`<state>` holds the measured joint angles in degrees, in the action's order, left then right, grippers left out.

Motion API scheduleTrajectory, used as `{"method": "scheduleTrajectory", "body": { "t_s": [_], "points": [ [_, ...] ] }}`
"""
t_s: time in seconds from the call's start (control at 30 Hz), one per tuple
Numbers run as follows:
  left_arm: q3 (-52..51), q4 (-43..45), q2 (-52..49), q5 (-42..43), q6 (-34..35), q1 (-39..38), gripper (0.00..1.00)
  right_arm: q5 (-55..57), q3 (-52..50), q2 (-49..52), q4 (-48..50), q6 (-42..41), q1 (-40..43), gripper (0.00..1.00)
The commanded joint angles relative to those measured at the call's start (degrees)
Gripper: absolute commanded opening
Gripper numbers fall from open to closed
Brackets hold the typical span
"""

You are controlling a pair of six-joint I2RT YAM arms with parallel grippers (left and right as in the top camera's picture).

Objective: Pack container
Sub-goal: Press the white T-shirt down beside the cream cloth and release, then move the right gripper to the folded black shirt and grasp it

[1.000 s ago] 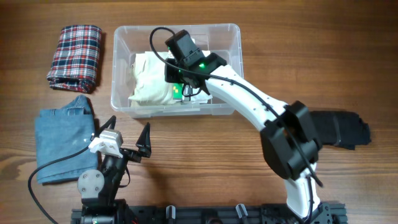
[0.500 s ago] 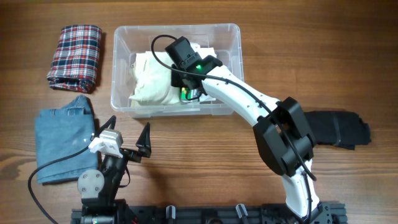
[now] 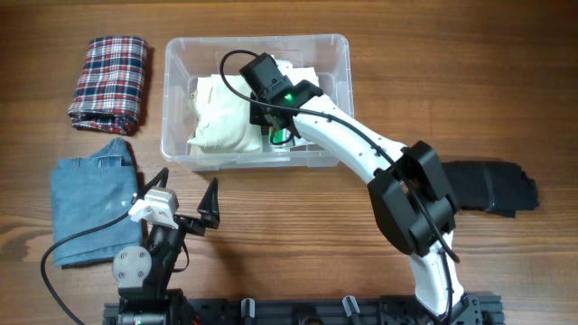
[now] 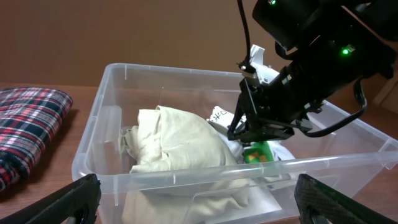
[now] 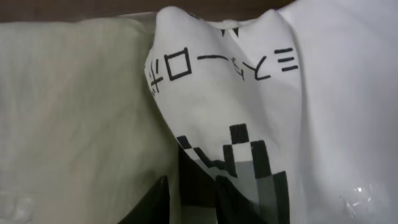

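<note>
The clear plastic container [image 3: 257, 39] stands at the back middle of the table and fills the left wrist view [image 4: 106, 93]. In it lie a cream garment [image 3: 217, 113] on the left and a white printed garment [image 5: 336, 93] on the right. My right gripper [image 3: 278, 134] reaches down into the container. Its fingers [image 5: 196, 199] stand close together at the fold of the white printed garment, beside the cream garment [image 5: 74, 112]. My left gripper [image 3: 185, 206] is open and empty near the table's front, its fingertips [image 4: 199, 193] facing the container's near wall.
A folded plaid garment [image 3: 110, 81] lies at the back left. A folded blue denim garment [image 3: 90, 199] lies at the front left, close to my left arm. A black garment [image 3: 492, 185] lies at the right, partly under my right arm.
My right gripper shifted a little to the right inside the container, and its elbow swung closer to the container. The left arm has not moved.
</note>
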<state>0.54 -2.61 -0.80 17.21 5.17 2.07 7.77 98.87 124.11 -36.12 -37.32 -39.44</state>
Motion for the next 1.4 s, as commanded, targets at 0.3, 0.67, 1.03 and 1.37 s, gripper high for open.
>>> {"method": "scheduleTrajectory", "body": {
  "t_s": [0.3, 0.67, 1.03, 1.37],
  "points": [
    [-0.2, -0.2, 0.4, -0.3, -0.7, 0.5, 1.0, 7.3, 4.9, -25.2, -5.2, 14.8, 6.1, 0.77],
    [-0.2, -0.2, 0.4, -0.3, -0.7, 0.5, 1.0, 24.8, 4.7, -39.0, -30.5, 18.1, 24.8, 0.82],
    [-0.2, -0.2, 0.4, -0.3, -0.7, 0.5, 1.0, 22.2, -7.4, -38.5, -47.0, -19.5, 35.6, 1.0],
    [-0.2, -0.2, 0.4, -0.3, -0.7, 0.5, 1.0, 16.8, -23.9, -38.5, -37.8, -33.6, 48.7, 1.0]
  ]
}}
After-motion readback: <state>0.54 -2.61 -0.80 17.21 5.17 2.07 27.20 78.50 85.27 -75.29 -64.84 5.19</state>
